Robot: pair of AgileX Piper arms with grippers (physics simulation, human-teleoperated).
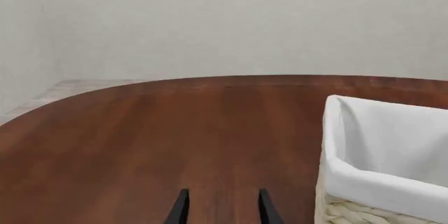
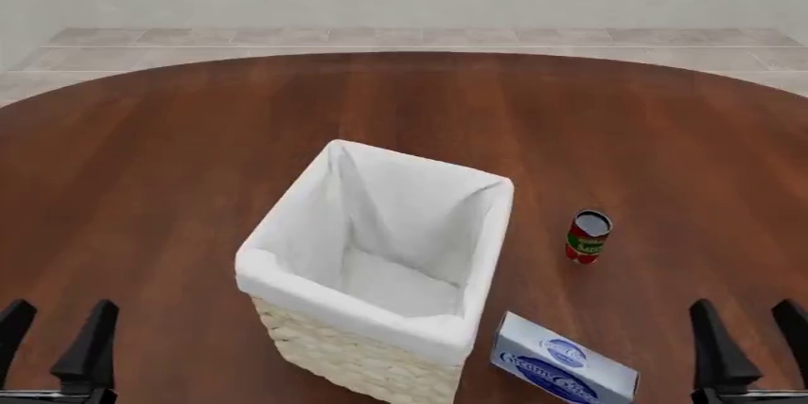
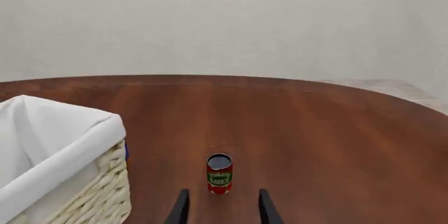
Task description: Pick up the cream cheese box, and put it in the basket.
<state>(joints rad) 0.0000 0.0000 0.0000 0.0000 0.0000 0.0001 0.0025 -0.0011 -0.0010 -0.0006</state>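
Front view showed the cream cheese box [image 2: 563, 364] lying just left of the right claw [image 2: 750, 340], just right of the basket [image 2: 378, 352]; both claws, left claw [image 2: 53, 336] included, gaped wide and held nothing.

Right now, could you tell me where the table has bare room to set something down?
Bare wood spreads left of the basket and across the far table. It is crowded at the near right, where the cream cheese box and a red can sit.
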